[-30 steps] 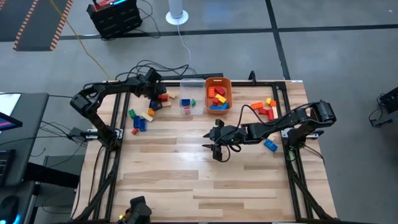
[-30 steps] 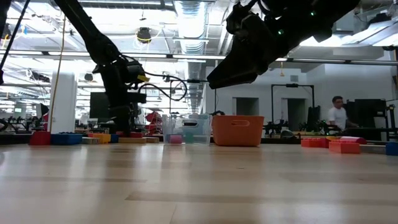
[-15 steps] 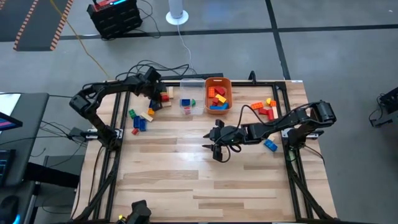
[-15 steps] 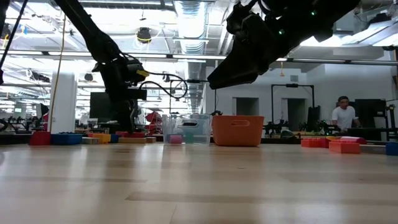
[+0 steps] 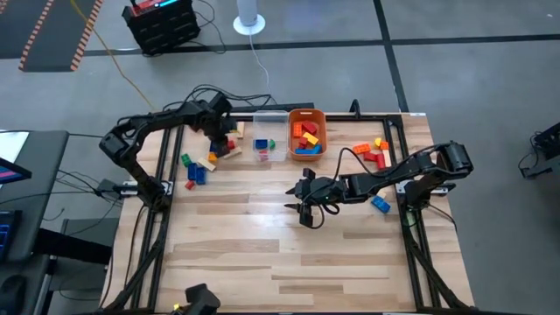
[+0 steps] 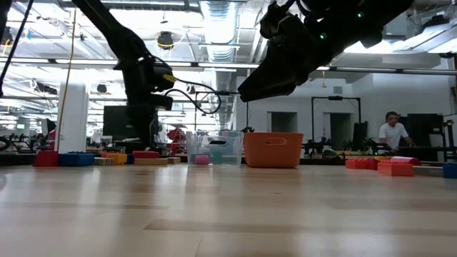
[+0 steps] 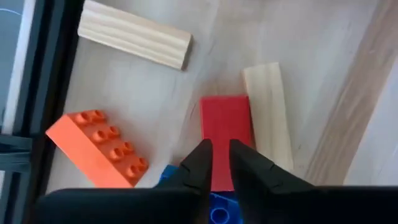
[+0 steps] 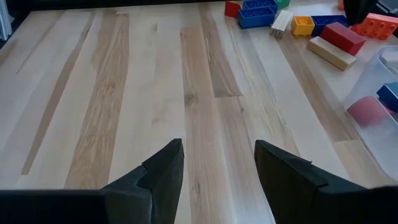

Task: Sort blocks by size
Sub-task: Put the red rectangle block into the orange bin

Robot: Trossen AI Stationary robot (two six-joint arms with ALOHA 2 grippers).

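Blocks (image 5: 203,163) scattered in two groups at table's far corners; red bar (image 7: 226,127) flat, touching wood bar (image 7: 268,112); more fill both tubs.

Two tubs (image 5: 306,133) sit side by side at the table's (image 5: 262,236) far edge, blocks (image 5: 199,166) scattered on either side.

Wide open wood across the near half of the table (image 5: 289,254), nothing to block a sweep there. The right gripper (image 5: 304,213) hangs mid-table, fingers spread, with bare boards beneath it. Traffic builds at the far edge: clear plastic tub (image 5: 269,140) and orange tub (image 5: 307,133) side by side, no lane between them. Left of the tubs it's tight. The left gripper (image 7: 217,163), nearly closed, sits low among a red block (image 7: 226,134), a plain wood bar (image 7: 268,112) touching it, an orange studded brick (image 7: 98,147) and another wood bar (image 7: 134,34). More loose blocks (image 5: 372,152) clutter the far right corner.
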